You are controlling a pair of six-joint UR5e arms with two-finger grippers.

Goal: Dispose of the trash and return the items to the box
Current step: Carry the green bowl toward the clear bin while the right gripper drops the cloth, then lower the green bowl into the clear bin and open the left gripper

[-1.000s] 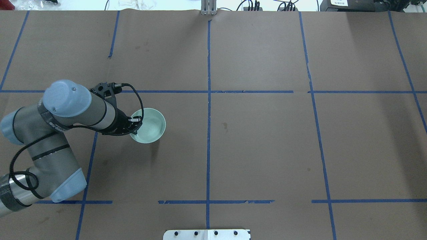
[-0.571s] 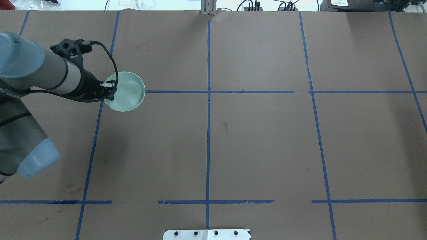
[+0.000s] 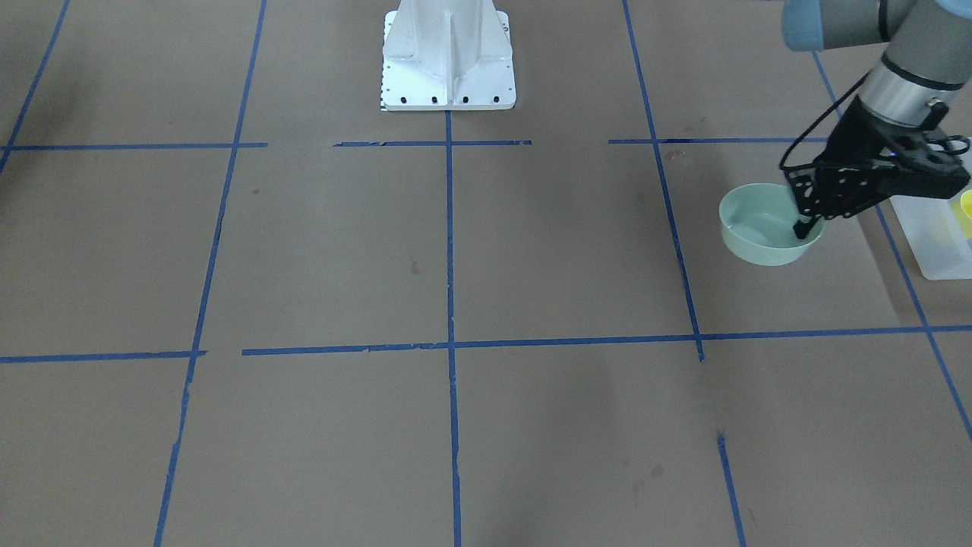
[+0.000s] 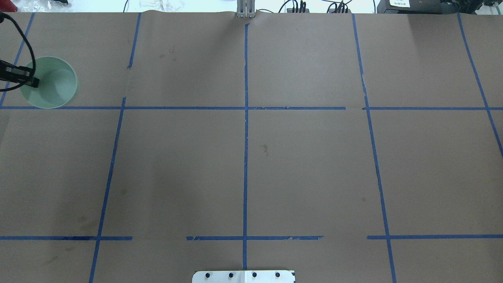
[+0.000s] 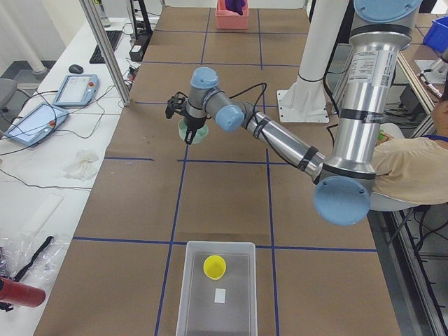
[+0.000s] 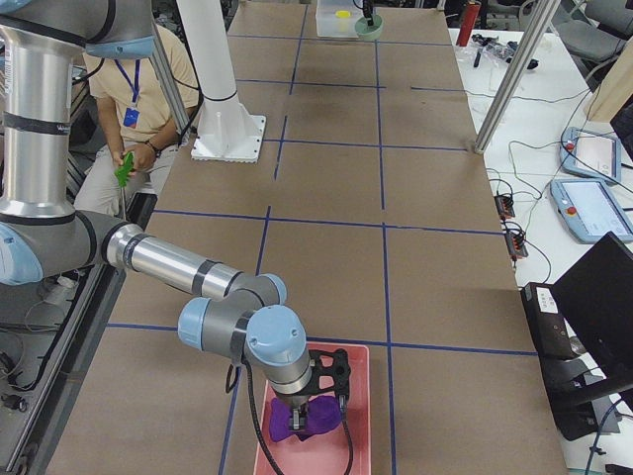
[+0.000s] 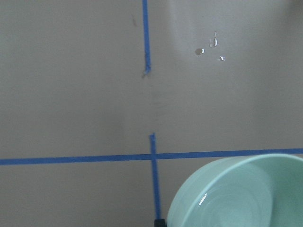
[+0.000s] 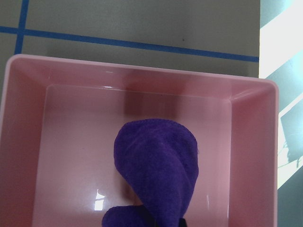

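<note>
My left gripper is shut on the rim of the mint-green bowl and holds it well above the table. The overhead view shows the bowl at the far left edge, with the left gripper on its left rim. The frosted box stands at the table's left end with the yellow cup inside. In the front-facing view the box is just right of the bowl. My right gripper is above a pink bin, shut on a purple cloth.
The robot's white base stands at the middle of the near table edge. Blue tape lines cross the brown table paper. A seated person is beside the robot. Metal frame posts stand along the far table edge.
My left arm has carried the bowl leftward and away from the robot, from left of the table's middle to the far left edge. Most of the arm has left the overhead view.
</note>
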